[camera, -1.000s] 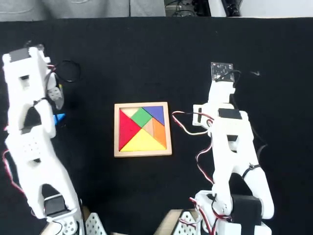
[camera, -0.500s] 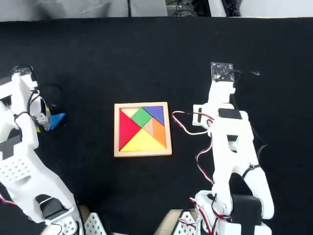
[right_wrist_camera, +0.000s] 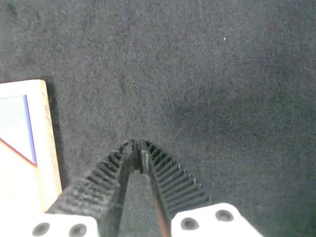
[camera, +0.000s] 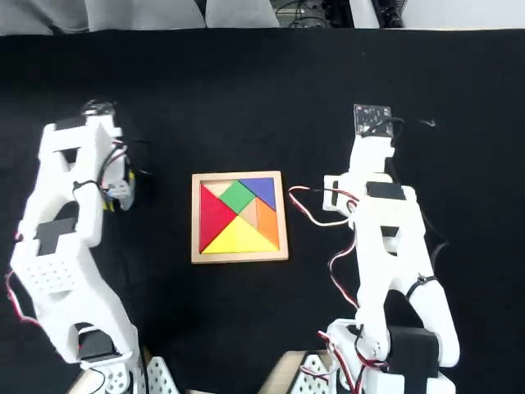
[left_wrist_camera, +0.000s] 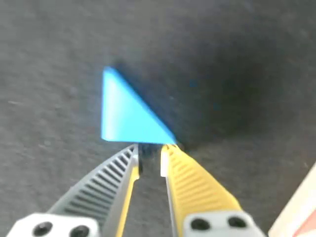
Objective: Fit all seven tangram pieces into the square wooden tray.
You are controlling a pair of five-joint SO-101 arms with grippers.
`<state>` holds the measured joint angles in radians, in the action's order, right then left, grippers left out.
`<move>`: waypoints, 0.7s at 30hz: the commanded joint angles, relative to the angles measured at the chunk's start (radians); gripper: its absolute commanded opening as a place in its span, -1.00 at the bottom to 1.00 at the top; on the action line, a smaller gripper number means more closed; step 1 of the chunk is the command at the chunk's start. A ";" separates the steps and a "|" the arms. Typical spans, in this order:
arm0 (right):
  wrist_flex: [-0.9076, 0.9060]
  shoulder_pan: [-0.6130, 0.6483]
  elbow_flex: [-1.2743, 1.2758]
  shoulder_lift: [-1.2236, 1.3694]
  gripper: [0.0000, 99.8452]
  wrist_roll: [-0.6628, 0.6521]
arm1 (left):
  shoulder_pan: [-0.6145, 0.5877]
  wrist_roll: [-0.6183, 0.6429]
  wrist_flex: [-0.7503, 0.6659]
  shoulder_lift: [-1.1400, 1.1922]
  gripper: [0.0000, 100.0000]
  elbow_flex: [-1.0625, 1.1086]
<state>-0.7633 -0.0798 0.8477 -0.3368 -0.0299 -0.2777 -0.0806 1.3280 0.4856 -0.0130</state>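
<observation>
The square wooden tray [camera: 197, 246] lies mid-table holding red, yellow, green, indigo and orange pieces, with a pale triangle at its top left and a small pale patch at the centre. In the left wrist view my left gripper [left_wrist_camera: 149, 148] is part open at the edge of a light blue triangle [left_wrist_camera: 126, 116], lying on the black cloth. The left arm [camera: 74, 189] stands just left of the tray and hides that piece from above. My right gripper [right_wrist_camera: 137, 148] is shut on nothing, low over the cloth beside the tray's right rim [right_wrist_camera: 47, 138].
A black cloth covers the whole table. The right arm [camera: 385, 222] stands close to the tray's right side, with a red and white cable [camera: 308, 205] looping toward the rim. A corner of the tray [left_wrist_camera: 303, 207] sits near the left gripper.
The left arm swung out to the far left, then came back right toward the tray, reaching the blue triangle. The right arm and the tray have not moved.
</observation>
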 commanded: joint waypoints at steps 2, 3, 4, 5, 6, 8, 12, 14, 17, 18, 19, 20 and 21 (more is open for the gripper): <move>0.009 0.014 -0.010 -0.050 -0.97 -0.011 | -0.085 0.002 0.063 -0.127 -0.82 -0.105; 0.009 0.014 -0.010 -0.050 -0.97 -0.012 | -0.120 -0.023 0.061 -0.146 -0.82 -0.125; 0.009 0.014 -0.010 -0.050 -0.97 -0.012 | -0.151 -0.051 0.058 -0.164 -0.82 -0.142; 0.009 0.014 -0.012 -0.050 -0.97 -0.012 | -0.174 -0.074 0.058 -0.176 -0.82 -0.157; 0.009 0.014 -0.012 -0.050 -0.97 -0.017 | -0.183 -0.091 0.043 -0.178 -0.82 -0.162; 0.009 0.015 -0.012 -0.050 -0.97 -0.048 | -0.183 -0.115 -0.003 -0.178 -0.82 -0.143; 0.009 0.031 -0.005 -0.050 -0.98 -0.060 | -0.127 -0.117 -0.126 -0.130 -0.82 -0.025; 0.009 0.031 -0.005 -0.050 -0.98 -0.060 | -0.093 -0.117 -0.150 -0.094 -0.82 0.004; 0.009 0.031 -0.004 -0.050 -0.98 -0.060 | -0.064 -0.098 -0.153 -0.044 -0.82 0.002; 0.009 0.031 -0.004 -0.050 -0.98 -0.060 | -0.053 -0.080 -0.150 -0.037 -0.82 0.002; 0.009 0.031 -0.004 -0.050 -0.98 -0.060 | -0.042 -0.061 -0.147 -0.028 -0.82 0.002; 0.009 0.031 -0.004 -0.050 -0.98 -0.060 | -0.027 -0.046 -0.144 -0.026 -0.82 0.002; 0.009 0.031 -0.004 -0.050 -0.98 -0.060 | -0.008 -0.034 -0.143 -0.031 -0.82 0.007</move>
<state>-0.7633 -0.0629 0.8477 -0.3368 -0.0806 -0.3544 -0.1649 1.1899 0.4580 -0.0115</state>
